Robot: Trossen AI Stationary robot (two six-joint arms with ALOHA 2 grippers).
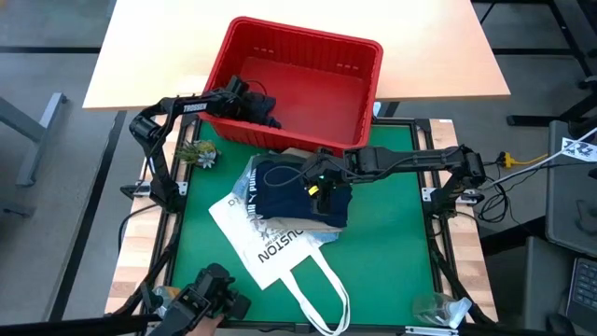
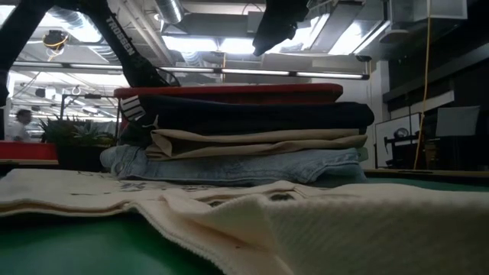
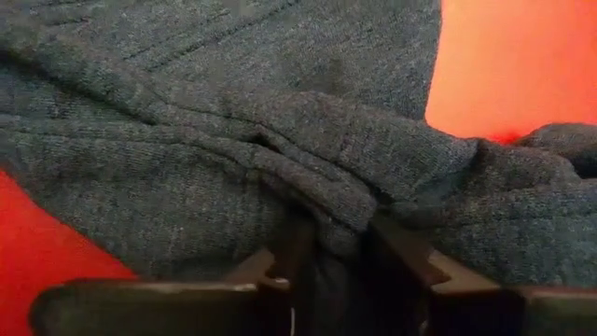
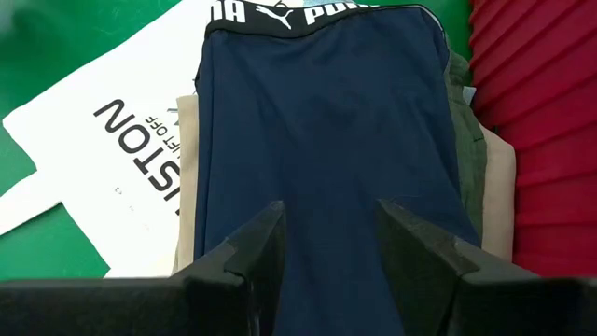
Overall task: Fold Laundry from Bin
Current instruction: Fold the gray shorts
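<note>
**Left gripper pinching a dark garment in the bin**

A dark grey knitted garment [image 3: 280, 140] lies bunched in the left part of the red bin [image 1: 308, 56], which stands at the far edge of the green mat [image 1: 392, 271]. The left gripper [image 1: 250, 101] reaches over the bin's left wall into it; its fingers [image 3: 289, 257] stand close together with a fold of the knit pinched between them — a narrow grip on the cloth.

Just in front of the bin a stack of folded laundry rests on the mat: navy shorts [image 4: 326, 121] with a lettered waistband on top, beige cloth [image 2: 260, 141] below, light blue jeans [image 2: 229, 164] at the bottom, and an olive edge [image 4: 462, 131] showing on the side next to the bin. The stack partly sits on a white tote bag [image 1: 270, 247].

The right gripper [image 4: 328, 238] hovers above the navy shorts — fingers parted, nothing between them.
</note>
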